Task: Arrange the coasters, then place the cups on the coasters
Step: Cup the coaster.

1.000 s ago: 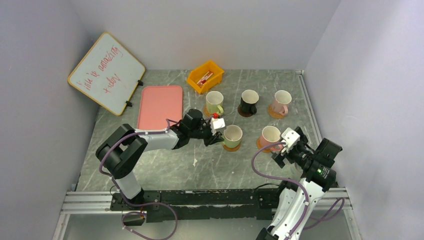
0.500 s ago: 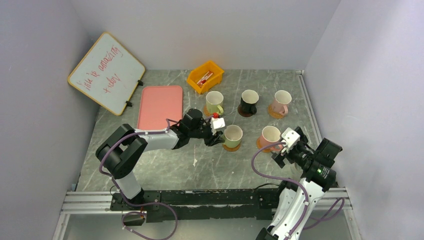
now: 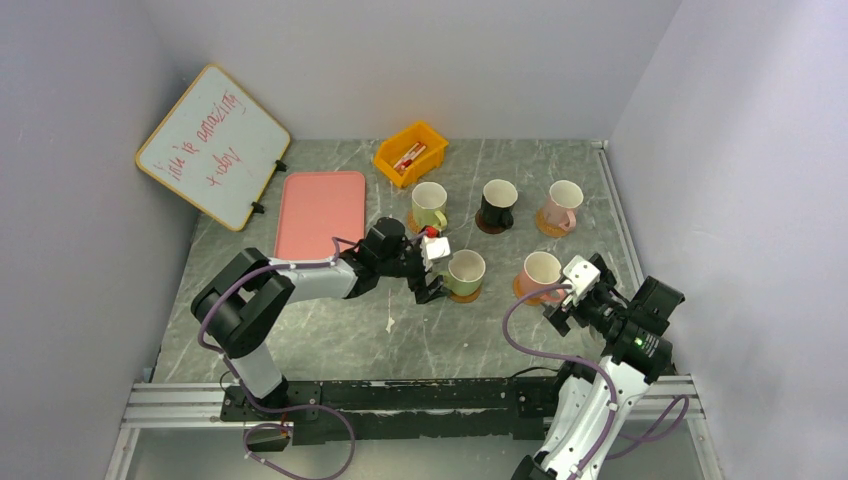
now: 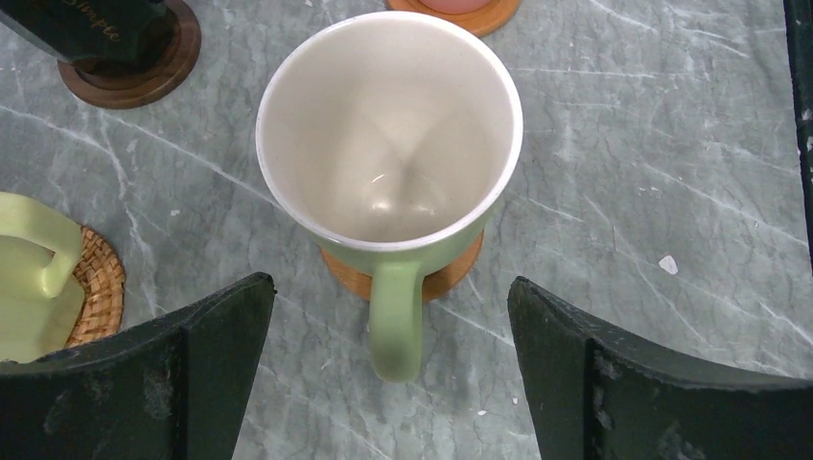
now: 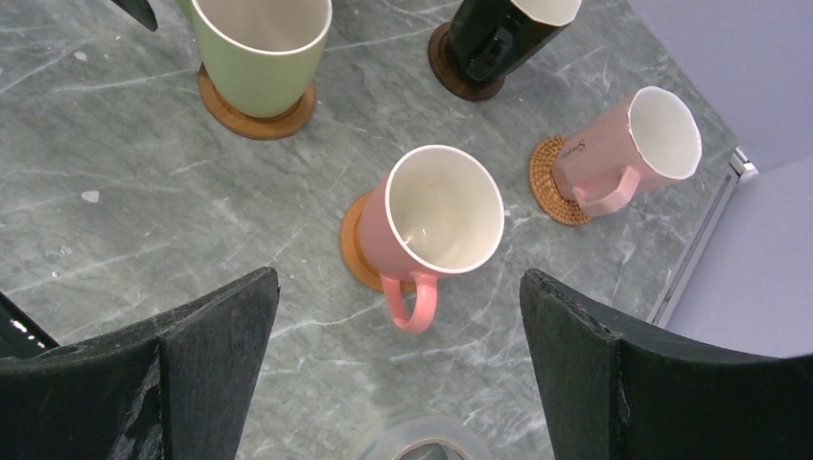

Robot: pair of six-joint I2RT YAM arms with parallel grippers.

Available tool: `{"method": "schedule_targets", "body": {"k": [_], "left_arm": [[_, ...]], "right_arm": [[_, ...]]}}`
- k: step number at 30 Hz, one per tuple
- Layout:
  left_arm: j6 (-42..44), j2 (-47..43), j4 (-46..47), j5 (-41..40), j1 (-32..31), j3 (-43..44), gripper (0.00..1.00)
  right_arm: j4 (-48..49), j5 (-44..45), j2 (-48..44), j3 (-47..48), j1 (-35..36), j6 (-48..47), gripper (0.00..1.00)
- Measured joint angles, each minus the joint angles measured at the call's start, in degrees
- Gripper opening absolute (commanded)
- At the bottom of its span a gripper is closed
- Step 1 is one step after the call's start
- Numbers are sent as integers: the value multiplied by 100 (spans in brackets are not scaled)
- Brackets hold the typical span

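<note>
Top view, middle row: green cup (image 3: 430, 204), black cup (image 3: 498, 203), pink cup (image 3: 563, 205). Lower row, nearer my arms: second green cup (image 4: 388, 144), second pink cup (image 5: 436, 216). All five stand on coasters (image 4: 144, 84), so I judge arranging done and the last placement at the let-go stage.

My left gripper (image 4: 390, 292) is spread wide either side of the second green cup's handle, touching nothing. That cup is upright on its orange coaster (image 4: 449, 274). My right gripper (image 5: 398, 280) is equally wide, above the second pink cup, holding nothing.

Next move, as I see it: draw the left arm straight back without clipping that handle, then park both arms.

Room: pale walls (image 3: 420, 60) box in a grey marbled table (image 3: 330, 330). A whiteboard (image 3: 213, 146) leans at upper left, a pink tray (image 3: 320, 212) lies right of it, a yellow bin (image 3: 410, 153) sits top centre.
</note>
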Motion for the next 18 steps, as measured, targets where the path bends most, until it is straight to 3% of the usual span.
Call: {"method": "schedule_targets", "body": {"k": [18], "left_arm": [[380, -1080, -380, -76, 0, 7, 97]], "right_arm": [[-68, 0, 0, 0, -2, -59, 100]]}}
